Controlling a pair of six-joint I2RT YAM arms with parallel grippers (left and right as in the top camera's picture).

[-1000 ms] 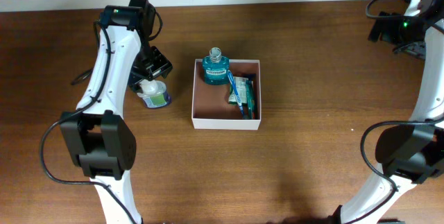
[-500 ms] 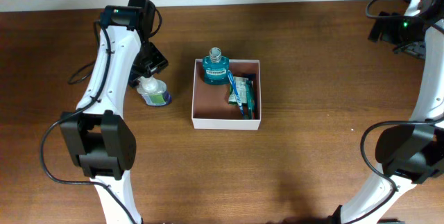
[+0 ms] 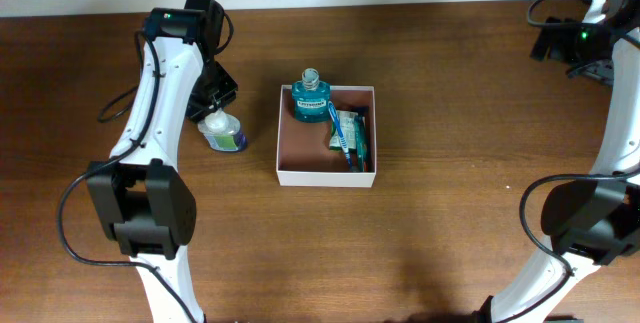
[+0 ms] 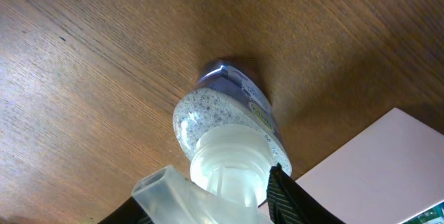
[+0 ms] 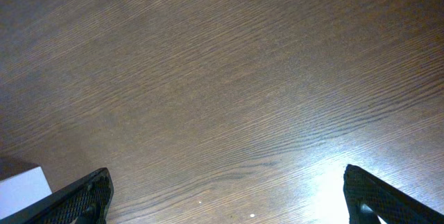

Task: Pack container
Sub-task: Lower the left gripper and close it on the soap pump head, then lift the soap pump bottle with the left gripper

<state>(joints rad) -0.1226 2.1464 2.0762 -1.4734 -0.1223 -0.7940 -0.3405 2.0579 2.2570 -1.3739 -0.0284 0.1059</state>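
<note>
Just left of the container (image 3: 326, 177), the left gripper (image 4: 208, 209) clamps the pump head of a pump bottle (image 4: 225, 123) standing base-down on the table (image 3: 450, 213). The left wrist and overhead views show this contact. The container is square, with no long axis, and opens upward. Well right of it, the right gripper (image 5: 225, 196) is spread wide, holding nothing.

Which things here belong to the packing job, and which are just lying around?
Job: container, teal bottle, blue toothbrush, green packet, pump bottle, left gripper.
Lying about: nothing.
</note>
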